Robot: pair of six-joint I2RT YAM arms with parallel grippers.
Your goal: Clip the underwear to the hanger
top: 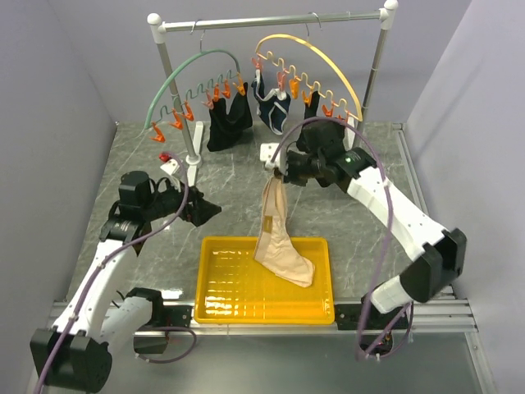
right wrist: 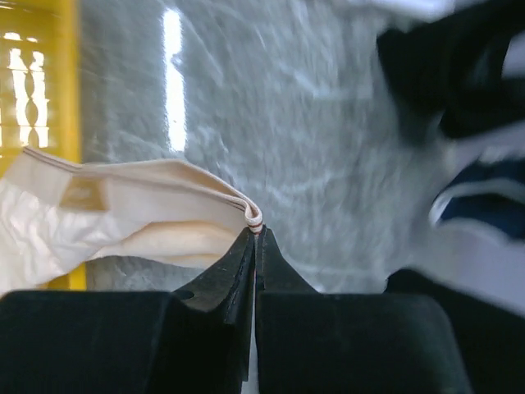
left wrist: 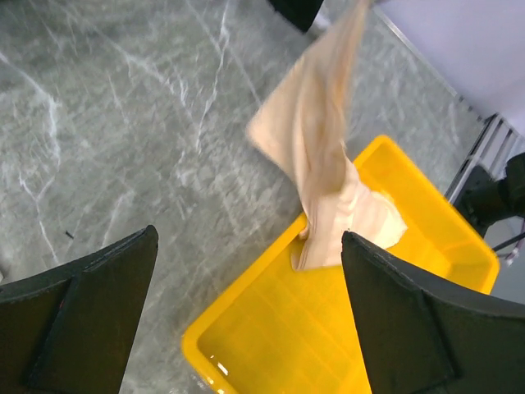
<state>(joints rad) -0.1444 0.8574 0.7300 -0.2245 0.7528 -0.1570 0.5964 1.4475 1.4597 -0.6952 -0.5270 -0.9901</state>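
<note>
The beige underwear point(top: 277, 238) hangs from my right gripper point(top: 281, 174), which is shut on its waistband edge point(right wrist: 256, 218). Its lower end rests in the yellow tray point(top: 215, 305). It also shows in the left wrist view point(left wrist: 316, 139), hanging down into the tray point(left wrist: 246, 312). My left gripper point(top: 207, 212) is open and empty, left of the underwear, above the table near the tray's far left corner. The green arc hanger point(top: 174, 80) with orange clips point(top: 182, 115) hangs on the rail at the back left, with a black garment point(top: 227, 119) clipped at its right end.
A yellow arc hanger point(top: 328, 59) hangs at the back right with a navy white-trimmed brief point(top: 271, 107) and another dark garment point(top: 316, 131). The rack's white pole point(top: 190, 156) stands on the table between the arms. A small red part sits on my left arm's wrist.
</note>
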